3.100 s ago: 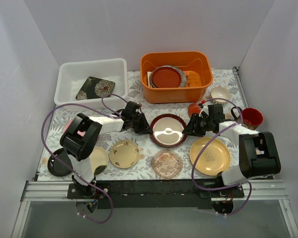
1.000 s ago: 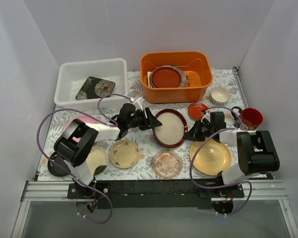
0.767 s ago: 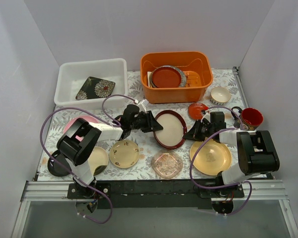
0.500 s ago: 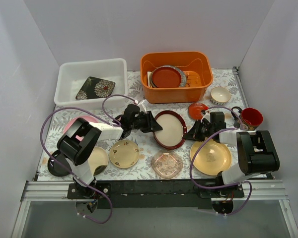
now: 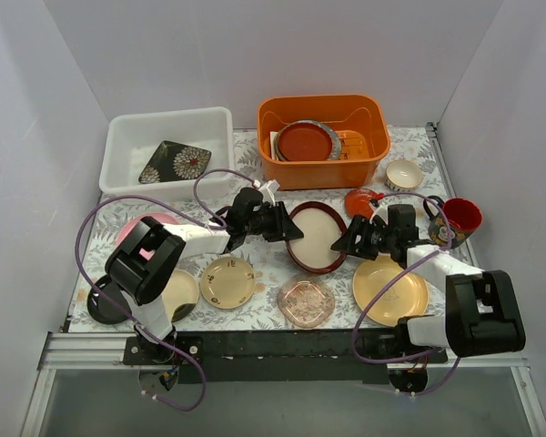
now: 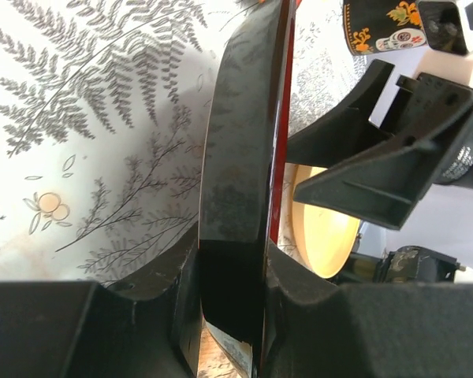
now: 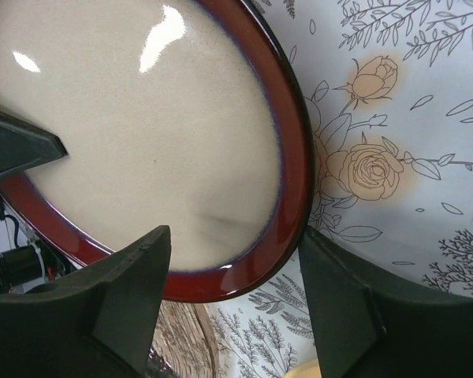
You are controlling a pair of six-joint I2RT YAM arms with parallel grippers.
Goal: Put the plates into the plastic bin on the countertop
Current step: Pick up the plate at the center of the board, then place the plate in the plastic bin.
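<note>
The plate (image 5: 315, 237) stands tilted on edge mid-counter (image 5: 266, 266), between our two grippers. Our left gripper (image 5: 285, 228) pinches its left rim. Our right gripper (image 5: 342, 244) gapes, its fingers straddling the right rim without clamping it. The bin (image 5: 120, 146) lies back-left, nearer our left arm, which we judge should carry.

Here's the glossy round ceramic plate (image 7: 142, 142), speckled cream inside a dark red rim, and the pale bench (image 7: 410, 94) printed with grey ferns and orange roses.
</note>
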